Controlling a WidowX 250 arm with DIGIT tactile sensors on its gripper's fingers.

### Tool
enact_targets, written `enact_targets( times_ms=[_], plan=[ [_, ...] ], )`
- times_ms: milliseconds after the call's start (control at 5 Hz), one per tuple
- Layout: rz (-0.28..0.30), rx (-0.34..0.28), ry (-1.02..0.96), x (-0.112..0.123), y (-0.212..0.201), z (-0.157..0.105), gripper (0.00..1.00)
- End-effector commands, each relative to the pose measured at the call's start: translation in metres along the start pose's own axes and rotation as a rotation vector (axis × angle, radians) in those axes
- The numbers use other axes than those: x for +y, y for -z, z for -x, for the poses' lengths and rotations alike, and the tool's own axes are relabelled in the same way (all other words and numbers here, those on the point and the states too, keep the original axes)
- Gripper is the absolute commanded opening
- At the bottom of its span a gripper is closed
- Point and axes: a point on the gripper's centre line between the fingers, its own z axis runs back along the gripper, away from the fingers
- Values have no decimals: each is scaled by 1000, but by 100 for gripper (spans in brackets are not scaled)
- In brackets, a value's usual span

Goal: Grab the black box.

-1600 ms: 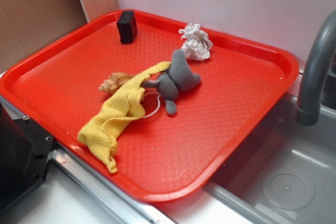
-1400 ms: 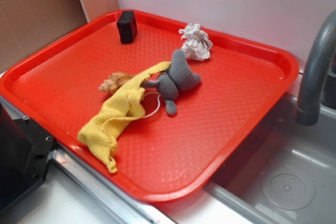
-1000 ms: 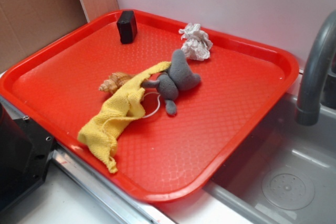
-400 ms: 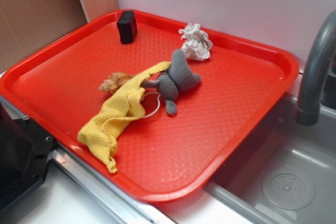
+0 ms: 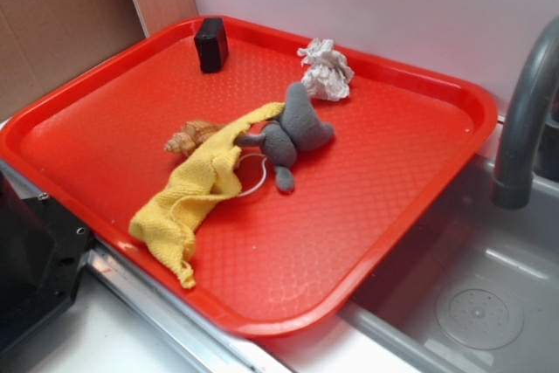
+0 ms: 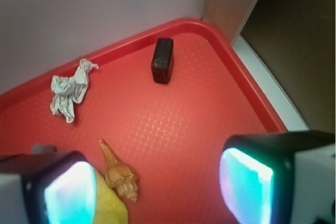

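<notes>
One black box stands in the red tray's far corner, clear of the paper ball. Wrist view: hand spread wide, well short of it. Judged rigid, light, smooth; pinch across the narrow faces.

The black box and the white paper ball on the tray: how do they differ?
The black box is dark, smooth and block-shaped; the paper ball is white, crumpled and irregular. The box stands on edge near the tray's corner; the ball lies loose further along the back rim. Both look similarly small, and the gripper touches neither.
</notes>
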Motion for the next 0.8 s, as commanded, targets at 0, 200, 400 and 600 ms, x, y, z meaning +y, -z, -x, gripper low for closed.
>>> enact_targets(
  times_ms=[0, 200, 400, 600],
  plan=[
    [-37, -8, -58, -13, 71, -61, 100],
    [-88, 21, -64, -7, 99, -68, 100],
    [-145, 51, -97, 6, 112, -62, 100],
    [-195, 20, -147, 20, 107, -48, 100]
  ],
)
